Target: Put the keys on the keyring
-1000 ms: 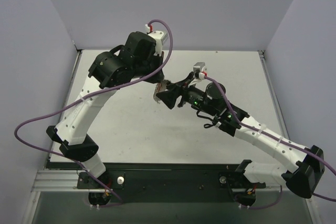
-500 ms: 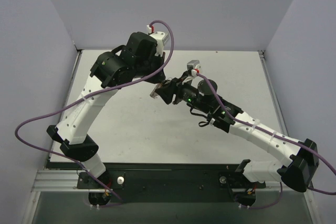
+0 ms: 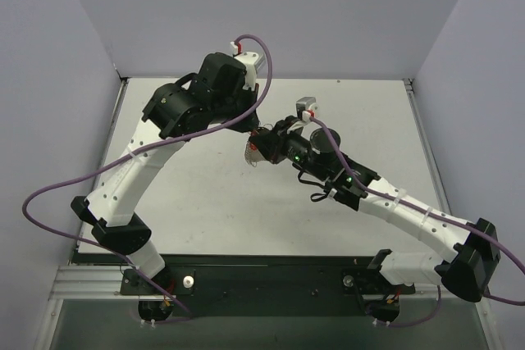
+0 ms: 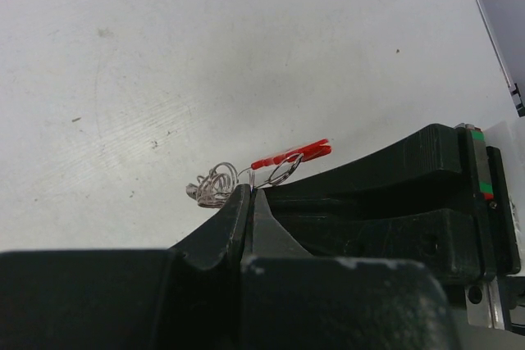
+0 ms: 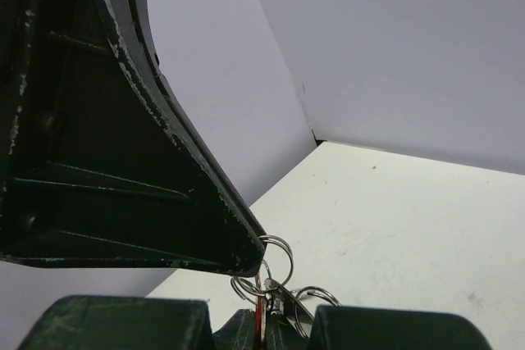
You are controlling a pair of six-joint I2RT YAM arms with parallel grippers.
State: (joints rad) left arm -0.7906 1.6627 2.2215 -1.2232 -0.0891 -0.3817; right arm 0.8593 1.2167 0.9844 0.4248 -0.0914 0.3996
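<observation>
Above the middle of the table, my two grippers meet tip to tip around a small bundle of silver rings and red plastic (image 3: pixel 252 153). My left gripper (image 4: pixel 248 190) is shut on a thin silver ring of the keyring (image 4: pixel 213 186). A red bar (image 4: pixel 291 153) sticks out to the right beside it. My right gripper (image 5: pixel 275 327) is shut on the keys (image 5: pixel 289 299), a flat silver blade with a red strip, seen edge-on. The left gripper's finger (image 5: pixel 234 247) pinches the ring (image 5: pixel 279 253) just above. In the top view most of the bundle is hidden by the fingers.
The white table (image 3: pixel 205 194) is bounded by lilac walls on the left, back and right. A black rail (image 3: pixel 271 280) carries both arm bases at the near edge. The purple cable (image 3: pixel 74 182) loops out over the left side.
The right gripper stayed at the bundle held by the left gripper and shut on it. The left arm has barely moved and stays shut.
</observation>
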